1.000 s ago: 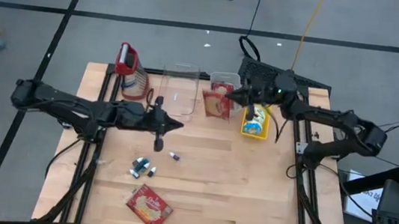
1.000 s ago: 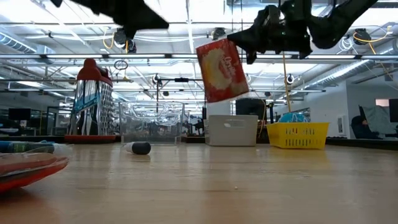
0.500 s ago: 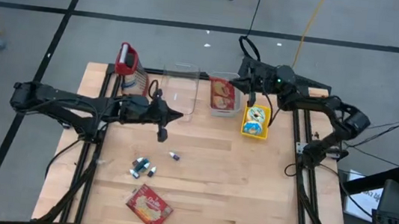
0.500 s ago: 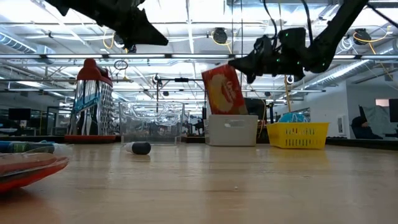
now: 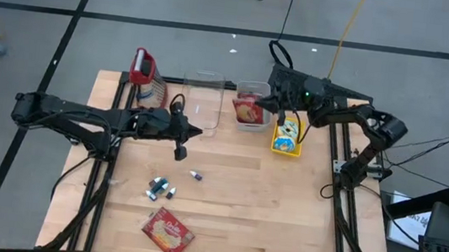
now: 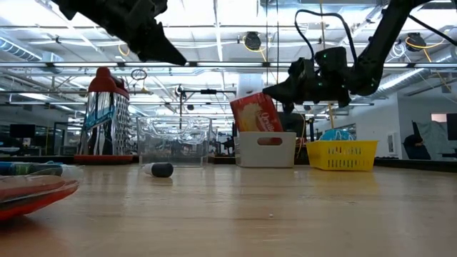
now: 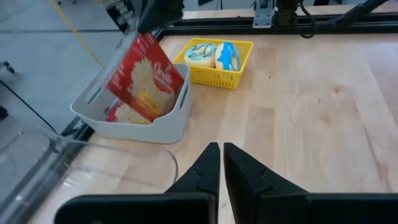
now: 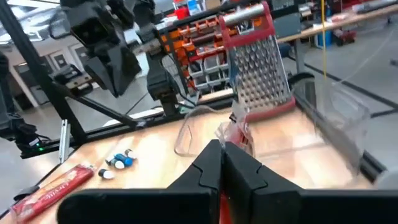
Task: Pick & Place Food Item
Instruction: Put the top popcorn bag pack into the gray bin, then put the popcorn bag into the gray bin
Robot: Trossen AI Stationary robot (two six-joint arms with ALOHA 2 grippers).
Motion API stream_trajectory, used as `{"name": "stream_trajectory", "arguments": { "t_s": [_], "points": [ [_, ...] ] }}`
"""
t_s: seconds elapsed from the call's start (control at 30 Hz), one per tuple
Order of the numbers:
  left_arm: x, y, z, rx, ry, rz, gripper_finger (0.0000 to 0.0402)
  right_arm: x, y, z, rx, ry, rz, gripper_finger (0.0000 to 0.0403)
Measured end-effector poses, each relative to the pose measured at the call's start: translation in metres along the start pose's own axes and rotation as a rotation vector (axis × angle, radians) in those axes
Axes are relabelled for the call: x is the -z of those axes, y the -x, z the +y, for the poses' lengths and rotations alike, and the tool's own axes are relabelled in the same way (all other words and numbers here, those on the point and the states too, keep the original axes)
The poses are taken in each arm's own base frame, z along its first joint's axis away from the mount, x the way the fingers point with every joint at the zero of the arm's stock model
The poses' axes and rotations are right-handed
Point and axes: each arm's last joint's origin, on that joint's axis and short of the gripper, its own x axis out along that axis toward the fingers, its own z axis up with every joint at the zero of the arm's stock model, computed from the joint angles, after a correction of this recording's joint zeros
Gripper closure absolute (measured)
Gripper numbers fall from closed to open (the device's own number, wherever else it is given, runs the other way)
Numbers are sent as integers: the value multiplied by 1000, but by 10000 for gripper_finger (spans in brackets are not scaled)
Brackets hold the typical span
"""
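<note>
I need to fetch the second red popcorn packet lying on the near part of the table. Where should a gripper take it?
The red popcorn packet lies flat and skewed on the table, so come straight down and pinch across its narrower width, fingers turned to match its diagonal edges.

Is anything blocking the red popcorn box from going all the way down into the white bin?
Nothing visible. The right gripper holds the red popcorn box tilted, partly inside the white bin, beside another packet.

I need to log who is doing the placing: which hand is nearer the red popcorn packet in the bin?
Right: the right hand grips the popcorn packet; the left hand hovers mid-table, well short.
</note>
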Motion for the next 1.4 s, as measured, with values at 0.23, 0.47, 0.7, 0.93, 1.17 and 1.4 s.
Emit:
{"name": "stream_trajectory", "arguments": {
  "t_s": [0.23, 0.47, 0.7, 0.93, 1.17, 1.4],
  "points": [
    [0, 0, 0, 0, -14, -2, 399, 7, 5, -1, 67, 64, 7, 403],
    [0, 0, 0, 0, -1, -2, 380, 8, 5, -5, 189, 111, 1, 403],
    [0, 0, 0, 0, 15, -2, 371, 10, 6, -10, 355, 165, 11, 366],
    [0, 0, 0, 0, 16, -2, 371, 7, 8, -12, 496, 241, 10, 266],
    [0, 0, 0, 0, 15, -2, 371, -16, 10, 0, 541, 350, -63, 203],
    [0, 0, -2, 60, 120, 0, 371, -53, 0, 53, 211, 331, -185, 200]
  ]
}}
